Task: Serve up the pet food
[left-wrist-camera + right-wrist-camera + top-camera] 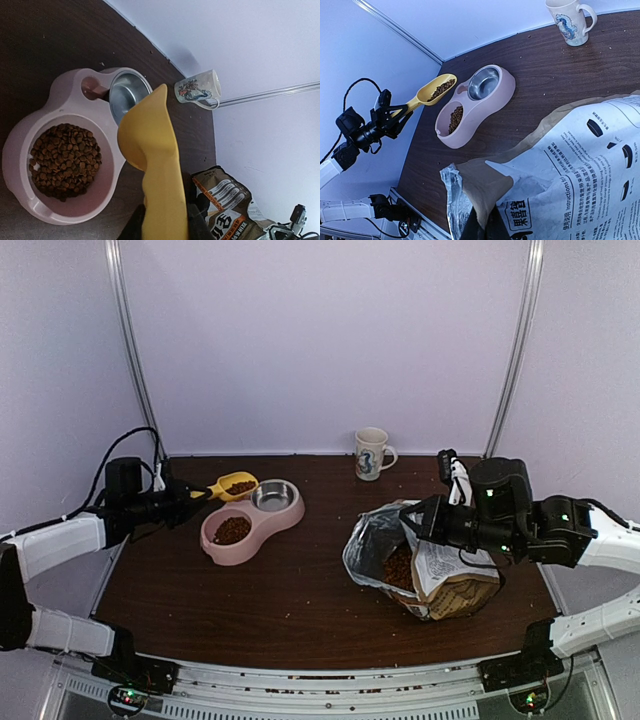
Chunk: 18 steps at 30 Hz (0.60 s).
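While my left claw [188,496] pinches the handle of the one yellow scoop [212,490], let me count! Pet food [232,530] sits in three places: a heap in the plain well of the single pink double bowl [62,95], a small load in the scoop, and more down inside the one open bag [455,575]. The bowl has two wells, and the second holds a steel cup [273,496], with the scoop hanging just to its left. My right claw [412,523] is closed tight on the bag's raised rim. On the bag's white panel I can read "Instructions" among Chinese characters too small to make out. One mug [372,454] with a blue figure stands at the far edge of the table [300,590].
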Each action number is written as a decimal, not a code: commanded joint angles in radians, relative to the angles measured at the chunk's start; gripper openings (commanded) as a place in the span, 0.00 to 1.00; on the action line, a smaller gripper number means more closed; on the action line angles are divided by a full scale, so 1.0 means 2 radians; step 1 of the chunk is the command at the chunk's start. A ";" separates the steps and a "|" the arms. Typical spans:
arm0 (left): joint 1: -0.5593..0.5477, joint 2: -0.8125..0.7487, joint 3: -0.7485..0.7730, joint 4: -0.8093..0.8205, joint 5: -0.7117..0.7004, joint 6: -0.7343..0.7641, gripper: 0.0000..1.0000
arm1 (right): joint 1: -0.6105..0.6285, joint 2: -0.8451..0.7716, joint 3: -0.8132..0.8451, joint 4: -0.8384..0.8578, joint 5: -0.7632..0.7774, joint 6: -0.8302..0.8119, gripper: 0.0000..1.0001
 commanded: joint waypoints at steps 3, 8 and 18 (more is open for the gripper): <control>0.009 0.045 0.071 -0.040 0.004 0.083 0.00 | -0.009 -0.006 0.012 0.000 0.026 -0.006 0.00; 0.009 0.083 0.106 -0.081 0.000 0.123 0.00 | -0.011 -0.008 0.011 -0.002 0.028 -0.007 0.00; 0.009 0.132 0.173 -0.156 -0.020 0.188 0.00 | -0.016 -0.007 0.011 -0.004 0.025 -0.011 0.00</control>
